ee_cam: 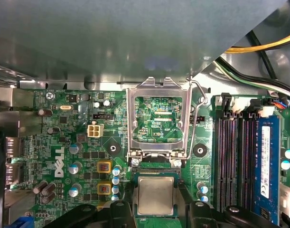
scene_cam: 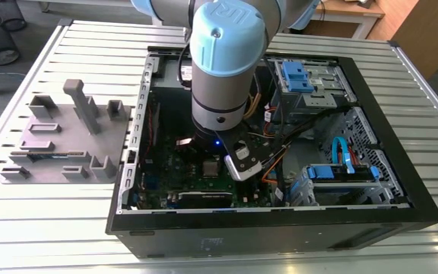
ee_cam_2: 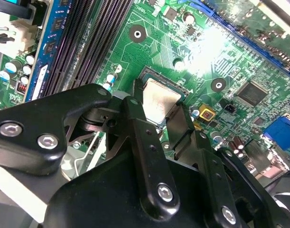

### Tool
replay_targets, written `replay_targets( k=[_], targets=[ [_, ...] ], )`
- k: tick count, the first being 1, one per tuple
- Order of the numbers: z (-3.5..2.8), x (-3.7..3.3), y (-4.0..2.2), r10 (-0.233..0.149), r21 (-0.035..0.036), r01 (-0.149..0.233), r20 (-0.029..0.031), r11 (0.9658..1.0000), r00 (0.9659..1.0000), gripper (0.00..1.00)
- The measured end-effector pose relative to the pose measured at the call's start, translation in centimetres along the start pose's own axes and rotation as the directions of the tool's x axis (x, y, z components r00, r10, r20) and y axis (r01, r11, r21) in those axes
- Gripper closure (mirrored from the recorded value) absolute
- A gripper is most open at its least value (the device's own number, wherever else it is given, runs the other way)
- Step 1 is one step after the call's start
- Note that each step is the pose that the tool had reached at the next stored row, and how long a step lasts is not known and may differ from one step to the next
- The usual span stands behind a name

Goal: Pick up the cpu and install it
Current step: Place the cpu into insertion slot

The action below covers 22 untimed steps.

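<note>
Seating stage of installation: the gripper (ee_cam_2: 159,116), jaws pinching the cpu (ee_cam: 155,195) by two opposite edges, holds it in the socket (ee_cam: 156,171) just beside the raised socket frame (ee_cam: 131,118); the next move, by judgement, calls for keeping the chip level and square.

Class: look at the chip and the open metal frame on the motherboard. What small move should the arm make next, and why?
Probably open the end effector and lift straight up. The cpu looks seated flat and level in place, with the fingers hugging two opposite edges. The metal socket frame beside it stands flipped open.
</note>
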<state>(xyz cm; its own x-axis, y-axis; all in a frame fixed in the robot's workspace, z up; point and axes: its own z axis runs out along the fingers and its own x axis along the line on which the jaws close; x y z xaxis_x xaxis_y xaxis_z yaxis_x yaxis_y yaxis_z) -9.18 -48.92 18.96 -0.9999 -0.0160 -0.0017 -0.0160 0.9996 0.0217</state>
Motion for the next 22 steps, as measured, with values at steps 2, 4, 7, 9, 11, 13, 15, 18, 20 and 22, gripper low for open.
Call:
replay_targets(
  k=[2, 4, 7, 9, 11, 13, 15, 18, 20, 22],
  targets=[
    [0.0, 0.0, 0.0, 0.0, 0.0, 0.0, 0.0, 1.0, 1.0, 0.55],
    [0.0, 0.0, 0.0, 0.0, 0.0001, 0.0, 0.0, 1.0, 1.0, 0.55],
    [0.02, 0.0, 0.0, 0.0, 0.0001, 0.0, -0.0001, 1.0, 1.0, 0.55],
    [0.03, 0.0, 0.0, 0.0, 0.0002, 0.0, -0.0001, 1.0, 1.0, 0.55],
    [0.03, 0.0, 0.0, 0.0, 0.0001, 0.0, 0.0, 1.0, 1.0, 0.55],
    [0.04, -0.01, 0.0, 0.0, 0.0002, 0.0, -0.0001, 1.0, 1.0, 0.55],
    [0.04, -0.01, 0.0, 0.0, 0.0001, 0.0, -0.0001, 1.0, 1.0, 0.55],
    [0.04, -0.02, 0.0, 0.0, 0.0001, 0.0, 0.0, 1.0, 1.0, 0.55],
    [0.04, -0.02, 0.0, 0.0, 0.0001, 0.0, 0.0, 1.0, 1.0, 0.55],
    [0.04, -0.02, 0.0, 0.0, 0.0001, 0.0, 0.0, 1.0, 1.0, 0.55]
  ],
)
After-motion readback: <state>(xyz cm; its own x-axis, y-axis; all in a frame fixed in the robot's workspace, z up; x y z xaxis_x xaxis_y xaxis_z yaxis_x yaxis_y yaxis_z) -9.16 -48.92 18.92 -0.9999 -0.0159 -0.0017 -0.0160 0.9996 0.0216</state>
